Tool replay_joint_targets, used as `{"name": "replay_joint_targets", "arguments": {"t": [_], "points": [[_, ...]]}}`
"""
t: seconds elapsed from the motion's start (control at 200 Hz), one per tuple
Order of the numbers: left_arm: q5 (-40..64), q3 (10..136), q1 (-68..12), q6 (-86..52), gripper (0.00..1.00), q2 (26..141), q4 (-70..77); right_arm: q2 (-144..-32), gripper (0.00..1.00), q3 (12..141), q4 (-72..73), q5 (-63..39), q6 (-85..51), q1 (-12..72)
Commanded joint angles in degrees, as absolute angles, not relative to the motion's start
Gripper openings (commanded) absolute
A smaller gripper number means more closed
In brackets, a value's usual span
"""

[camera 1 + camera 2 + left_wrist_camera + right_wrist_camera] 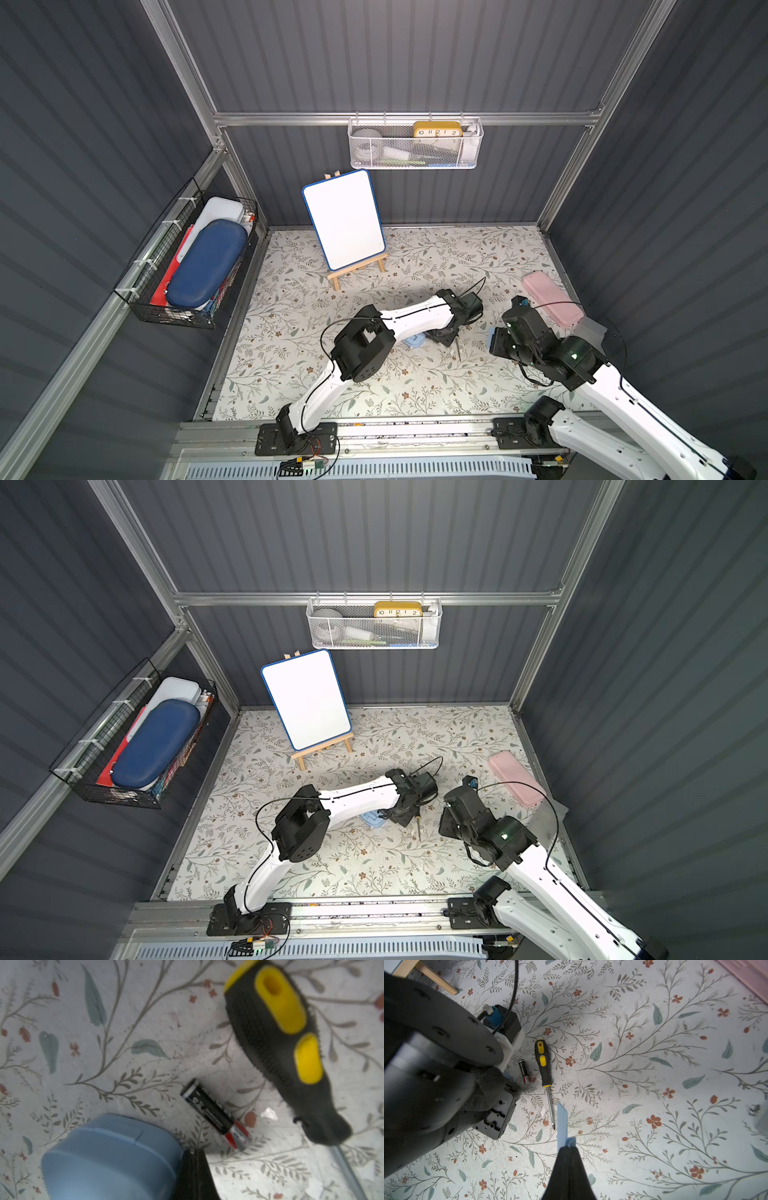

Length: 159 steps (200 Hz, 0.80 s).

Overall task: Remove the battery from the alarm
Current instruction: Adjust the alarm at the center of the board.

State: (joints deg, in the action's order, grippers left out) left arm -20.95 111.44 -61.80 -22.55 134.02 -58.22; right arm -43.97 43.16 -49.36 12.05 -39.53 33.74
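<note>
The light-blue alarm [108,1159] lies on the floral mat, half hidden under my left forearm in both top views [414,341] [372,820]. The battery [216,1114], black with a red and silver end, lies loose on the mat beside it [525,1072]. My left gripper [194,1152] is shut with nothing between its jaws. Its tip is right against the alarm's rim, a short way from the battery. My right gripper [569,1145] hovers above the mat, shut on a thin light-blue cover plate [562,1122], also seen in a top view [491,337].
A black-and-yellow screwdriver [543,1061] lies alongside the battery, its shaft pointing toward my right gripper. A whiteboard on an easel [343,220] stands at the back and a pink case [552,303] lies at the right. Wall baskets [415,156] [137,307] hang above; one holds a yellow clock [437,129].
</note>
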Motion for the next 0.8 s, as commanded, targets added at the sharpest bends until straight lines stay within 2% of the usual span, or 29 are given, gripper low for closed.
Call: {"name": "replay_joint_targets", "arguments": {"t": [0.0,0.33,0.595,0.79], "points": [[-24.71,114.06,-59.68,-24.97,0.00,134.57,-59.93,-44.21,0.03,42.75,-50.22,12.87,-38.50,33.53],[-25.16,106.03,-50.75,-23.02,0.00,131.46,-54.63,-43.51,0.03,43.06,-50.18,12.82,-37.88,33.50],[-28.04,102.95,-46.85,-22.32,0.00,128.56,-53.22,-44.30,0.03,43.42,-49.28,12.89,-37.09,33.53],[-24.56,99.59,-45.18,-19.26,0.00,126.16,-50.65,-44.74,0.03,43.43,-48.57,12.23,-36.84,33.52]]}}
